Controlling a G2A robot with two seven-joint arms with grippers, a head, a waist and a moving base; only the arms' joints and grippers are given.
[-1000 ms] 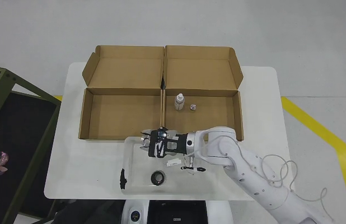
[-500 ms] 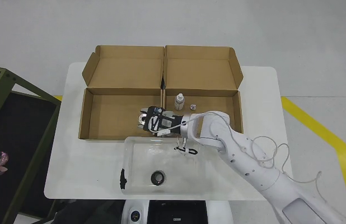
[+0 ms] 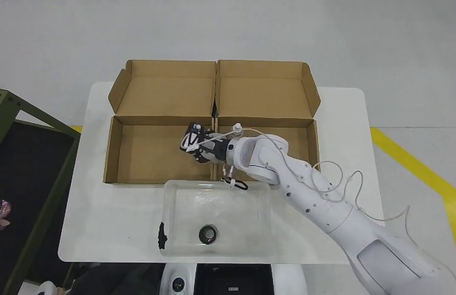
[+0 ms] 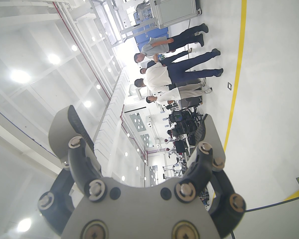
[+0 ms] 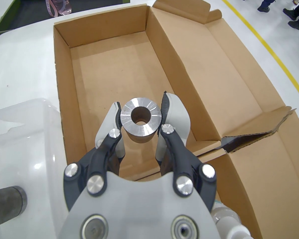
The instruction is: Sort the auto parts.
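Observation:
My right gripper (image 3: 191,139) (image 5: 141,120) hangs over the near right part of the left cardboard box (image 3: 143,151) (image 5: 109,75), shut on a short silver metal bushing (image 5: 150,115) with a round centre hole. The bushing is held upright, above the box floor. In the clear plastic tray (image 3: 246,236) at the table's front lie a dark metal ring (image 3: 207,234) and a small black part (image 3: 161,236). A white bottle-shaped part (image 3: 235,130) stands in the right cardboard box (image 3: 298,136). My left gripper (image 4: 138,120) points up into the room, open and holding nothing.
Both boxes have their lids folded back toward the far side of the white table (image 3: 91,206). The left box's floor is bare. A dark cylinder (image 5: 5,205) lies in the clear tray (image 5: 20,125) in the right wrist view. A green-framed cart (image 3: 21,169) stands left of the table.
My right gripper has carried the bushing from above the clear tray away from the front edge, over the box wall, to above the left box. The ring in the tray stayed put.

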